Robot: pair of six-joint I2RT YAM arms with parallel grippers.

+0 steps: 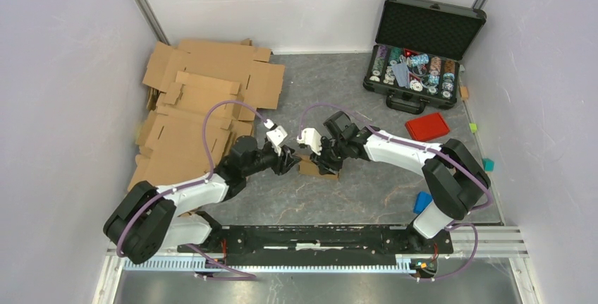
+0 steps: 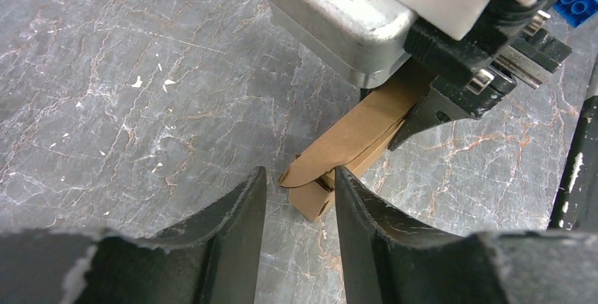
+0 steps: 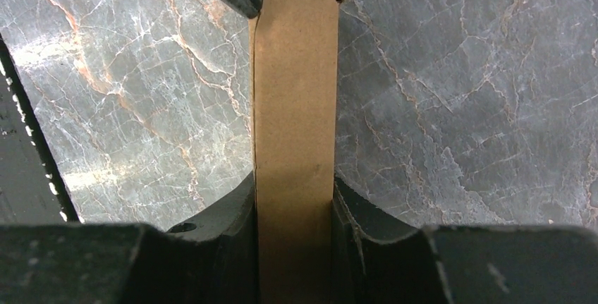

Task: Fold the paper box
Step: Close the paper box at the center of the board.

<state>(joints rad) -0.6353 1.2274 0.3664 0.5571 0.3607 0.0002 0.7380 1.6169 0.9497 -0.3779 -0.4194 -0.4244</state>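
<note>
From overhead we see the whole table [image 1: 367,198]; our close wrist views face three and nine o'clock, sharing the paper box [image 2: 352,142].

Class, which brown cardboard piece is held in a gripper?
The small paper box at the centre, clamped in the right gripper; the larger sheets lie piled at the left, held by nothing.

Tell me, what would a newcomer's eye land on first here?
Probably the white-and-black left arm and right arm meeting at mid-table over a small plain brown cardboard box. The right arm's fingers pinch it, and the left arm's fingers straddle its end. Next come the pile of flat brown cardboard sheets on the left and the open black case of colourful chips at the far right.
</note>
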